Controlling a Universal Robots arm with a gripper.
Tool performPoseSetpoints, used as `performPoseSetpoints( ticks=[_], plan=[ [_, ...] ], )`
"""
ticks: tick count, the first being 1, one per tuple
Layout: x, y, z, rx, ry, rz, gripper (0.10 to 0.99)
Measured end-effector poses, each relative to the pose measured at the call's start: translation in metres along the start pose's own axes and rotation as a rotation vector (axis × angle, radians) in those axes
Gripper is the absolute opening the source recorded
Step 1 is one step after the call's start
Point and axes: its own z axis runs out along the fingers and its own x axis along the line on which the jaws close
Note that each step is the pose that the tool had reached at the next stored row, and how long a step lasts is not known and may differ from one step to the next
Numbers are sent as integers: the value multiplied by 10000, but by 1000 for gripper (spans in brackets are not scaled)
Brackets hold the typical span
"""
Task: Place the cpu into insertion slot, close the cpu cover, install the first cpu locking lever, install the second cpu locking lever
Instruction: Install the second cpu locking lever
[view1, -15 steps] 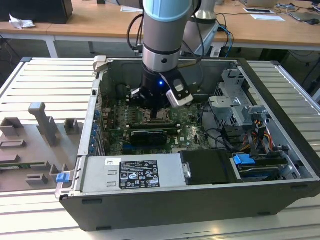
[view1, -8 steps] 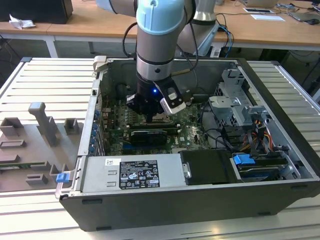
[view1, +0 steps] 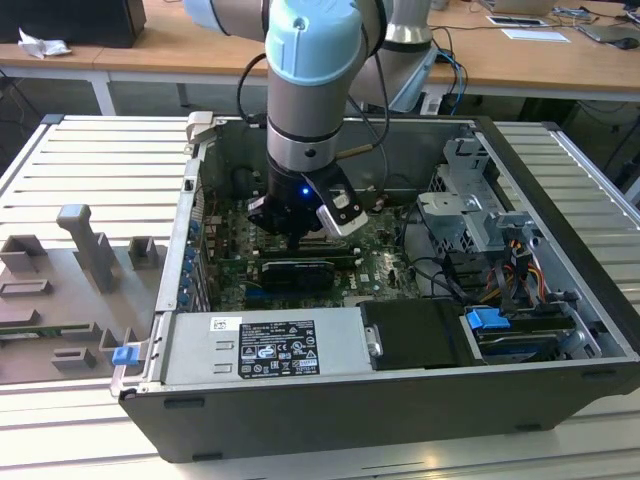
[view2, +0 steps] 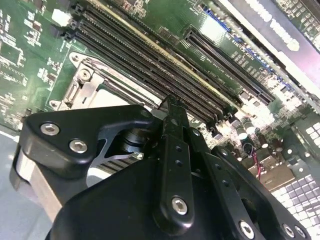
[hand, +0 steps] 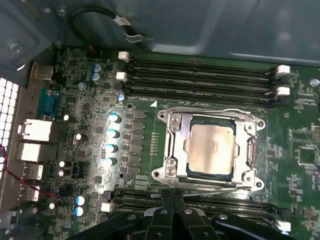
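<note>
The cpu (hand: 210, 150) sits in its socket under the closed cpu cover (hand: 175, 122) — just ahead of the end effector (hand: 172, 202), fingers pressed together (probably to push the thin locking lever (hand: 210, 191)), gripping nothing.

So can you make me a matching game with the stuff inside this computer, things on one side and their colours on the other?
Things:
1. chip
2. cover
3. circuit board
4. pincer

Colours:
A. black
B. green
C. shiny silver frame
D. pale grey square

Pairs: 1-D, 2-C, 3-B, 4-A. The chip sits in its slot with the cover lying flat around it, and the pincer is at the slot's edge.
</note>
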Motion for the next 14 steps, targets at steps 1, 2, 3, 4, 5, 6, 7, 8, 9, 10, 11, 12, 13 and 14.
performPoseSetpoints(
  ticks=[1,2,3,4,5,6,7,8,9,10,11,12,13,14],
  plan=[
    [1,-2,6,-29,7,-62,106],
    [1,-3,12,-80,6,-85,106],
    [2,-4,20,-215,-11,-97,106],
    [5,-6,25,-343,-25,-102,106],
    [14,-31,46,-446,-37,-108,106],
    [21,-45,61,-471,-39,-111,106],
    [48,-54,72,-559,-47,-135,106],
    [76,-54,81,-658,-59,-160,106],
    [101,-55,93,-742,-69,-185,106],
    [112,-56,106,-816,-76,-206,106],
    [114,-59,128,-908,-84,-226,106],
    [115,-62,145,-945,-83,-242,106],
    [115,-63,154,-983,-85,-257,106],
    [115,-63,161,-1024,-90,-270,106]
  ],
)
